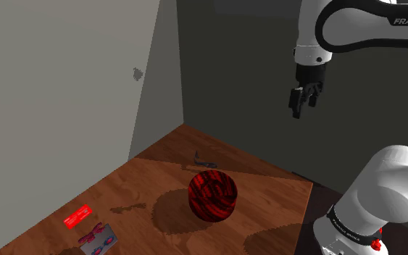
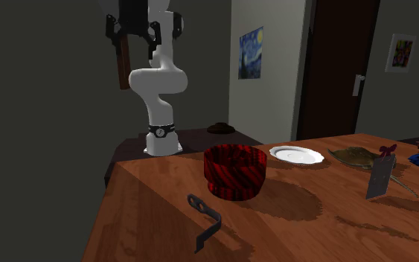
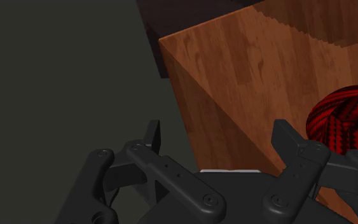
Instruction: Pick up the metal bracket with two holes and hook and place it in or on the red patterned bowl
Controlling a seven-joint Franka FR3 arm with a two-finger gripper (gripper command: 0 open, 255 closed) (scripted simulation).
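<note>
Hooked bracket (image 2: 207, 211) nr round striped bowl (image 2: 234, 171)

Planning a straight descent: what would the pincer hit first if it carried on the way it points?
Probably the wooden table near its corner edge, beside the red patterned bowl; the open pincer frames that edge, though depth is unclear.

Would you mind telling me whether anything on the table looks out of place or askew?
The grey packet with red trim seems to stand upright on its edge on the table, nothing propping it; the rest looks settled.
</note>
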